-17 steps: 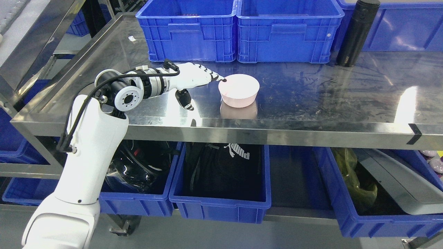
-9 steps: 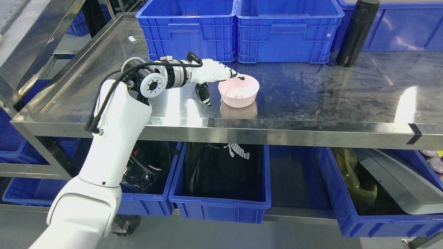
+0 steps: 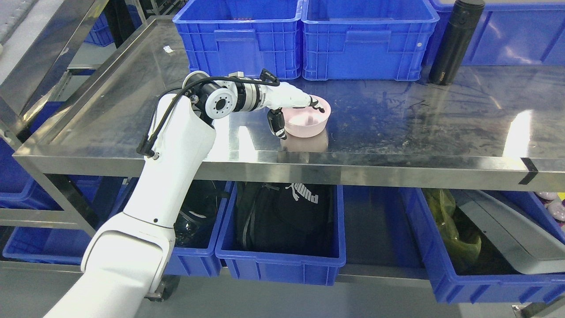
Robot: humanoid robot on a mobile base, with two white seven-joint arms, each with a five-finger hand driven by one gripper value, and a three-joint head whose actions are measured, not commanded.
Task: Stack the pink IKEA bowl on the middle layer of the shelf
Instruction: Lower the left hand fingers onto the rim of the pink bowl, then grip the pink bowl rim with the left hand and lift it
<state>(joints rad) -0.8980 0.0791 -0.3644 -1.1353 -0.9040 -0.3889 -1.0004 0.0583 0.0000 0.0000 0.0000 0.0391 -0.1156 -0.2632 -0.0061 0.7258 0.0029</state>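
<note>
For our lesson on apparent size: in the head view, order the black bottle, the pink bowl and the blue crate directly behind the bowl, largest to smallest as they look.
1. Blue crate.
2. Black bottle.
3. Pink bowl.

Shiny metal shelf (image 3: 397, 132) in the middle, with bright light glare at 3 o'clock. Blue bins (image 3: 304, 39) at 12 o'clock. Grey floor (image 3: 265, 300) at 6 o'clock.

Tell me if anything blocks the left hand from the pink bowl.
Nothing visible does. The left hand is already at the pink bowl, fingers reaching over its near-left rim and the thumb outside its left wall, on the steel shelf.
</note>
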